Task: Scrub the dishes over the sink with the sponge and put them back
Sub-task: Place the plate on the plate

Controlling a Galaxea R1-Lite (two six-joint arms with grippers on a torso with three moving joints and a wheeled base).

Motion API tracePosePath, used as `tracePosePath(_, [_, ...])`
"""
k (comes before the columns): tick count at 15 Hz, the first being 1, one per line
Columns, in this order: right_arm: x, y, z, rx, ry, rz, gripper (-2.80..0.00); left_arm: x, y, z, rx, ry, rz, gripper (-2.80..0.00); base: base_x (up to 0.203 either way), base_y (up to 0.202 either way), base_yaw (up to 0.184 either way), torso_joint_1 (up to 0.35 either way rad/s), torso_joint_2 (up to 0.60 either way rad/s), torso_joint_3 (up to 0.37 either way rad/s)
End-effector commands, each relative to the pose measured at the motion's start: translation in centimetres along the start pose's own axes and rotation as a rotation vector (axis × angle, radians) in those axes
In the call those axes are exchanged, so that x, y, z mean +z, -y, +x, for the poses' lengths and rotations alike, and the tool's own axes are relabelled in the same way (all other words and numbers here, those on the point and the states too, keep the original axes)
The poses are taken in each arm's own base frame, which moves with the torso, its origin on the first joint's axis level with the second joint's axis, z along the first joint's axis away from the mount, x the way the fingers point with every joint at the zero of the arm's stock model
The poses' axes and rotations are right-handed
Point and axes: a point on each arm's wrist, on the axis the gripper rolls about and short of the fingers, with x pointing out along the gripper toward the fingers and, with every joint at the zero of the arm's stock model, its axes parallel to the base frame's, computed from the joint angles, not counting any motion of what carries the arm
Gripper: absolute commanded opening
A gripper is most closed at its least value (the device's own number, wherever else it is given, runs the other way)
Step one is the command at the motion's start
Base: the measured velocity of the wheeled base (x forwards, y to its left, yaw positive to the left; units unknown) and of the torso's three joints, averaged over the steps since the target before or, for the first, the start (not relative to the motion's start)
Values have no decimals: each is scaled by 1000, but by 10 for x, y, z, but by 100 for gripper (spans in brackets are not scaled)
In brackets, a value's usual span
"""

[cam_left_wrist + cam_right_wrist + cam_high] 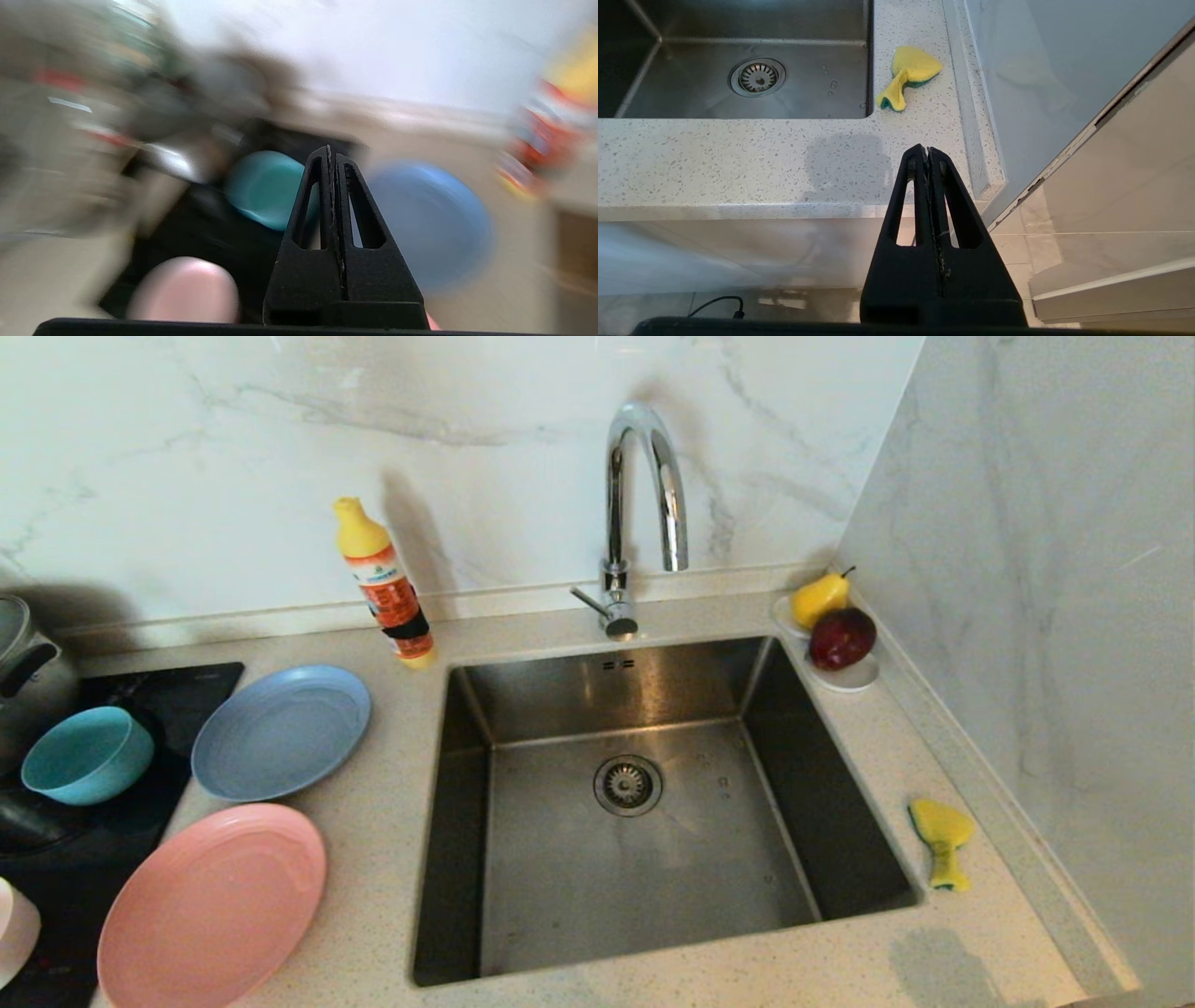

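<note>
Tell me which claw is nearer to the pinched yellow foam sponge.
Right. The right claw, shut, hangs off the counter's front edge with the yellow foam sponge just ahead, right of the steel sink. The left claw, also shut, is over by the grey-blue plate, beyond the sink.

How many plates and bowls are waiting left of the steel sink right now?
4. Grey-blue plastic plate on the counter beside the sink; salmon-pink plate nearer the front; teal bowl on the black cooktop; a pale pink bowl cut off at the edge. More may lie out of view.

Two plates [280, 732] [213, 905], two bowls [87, 754] [17, 930], one sponge [941, 840], one bottle [385, 582], two fruits [820, 598] [842, 637].
</note>
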Motion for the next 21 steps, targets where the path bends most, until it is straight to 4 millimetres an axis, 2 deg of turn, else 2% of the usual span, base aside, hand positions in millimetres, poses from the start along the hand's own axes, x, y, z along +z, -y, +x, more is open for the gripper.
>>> tracePosePath(1, [0, 0, 0, 1, 0, -2, -280, 20, -5, 7, 80, 17, 23, -280, 0, 0, 0, 0, 0, 0])
tracePosePath(3, [0, 0, 0, 2, 0, -2, -280, 23, 6, 38, 128, -62, 89, -280, 0, 0, 0, 0, 0, 0])
tracePosePath(5, [0, 0, 0, 1, 0, -2, -280, 19, 16, 81, 163, -132, 135, -280, 0, 0, 0, 0, 0, 0])
tracePosePath(8, [0, 0, 0, 1, 0, -2, -280, -9, 17, 146, 118, -323, 182, -280, 0, 0, 0, 0, 0, 0])
tracePosePath(9, [0, 0, 0, 1, 0, 0, -280, -21, 11, 160, 38, -434, 159, -280, 0, 0, 0, 0, 0, 0])
tracePosePath(11, [0, 0, 0, 1, 0, -2, -280, -44, -2, 180, -66, -643, 9, -280, 0, 0, 0, 0, 0, 0])
tracePosePath(14, [0, 0, 0, 1, 0, -2, -280, -82, -13, 202, -69, -807, -111, -280, 0, 0, 0, 0, 0, 0])
tracePosePath(15, [0, 0, 0, 1, 0, -2, -280, -91, -13, 207, -66, -837, -131, 0, 0, 0, 0, 0, 0, 0])
tracePosePath(21, [0, 0, 0, 1, 0, -2, -280, -123, -10, 223, -92, -949, -284, 0, 0, 0, 0, 0, 0, 0])
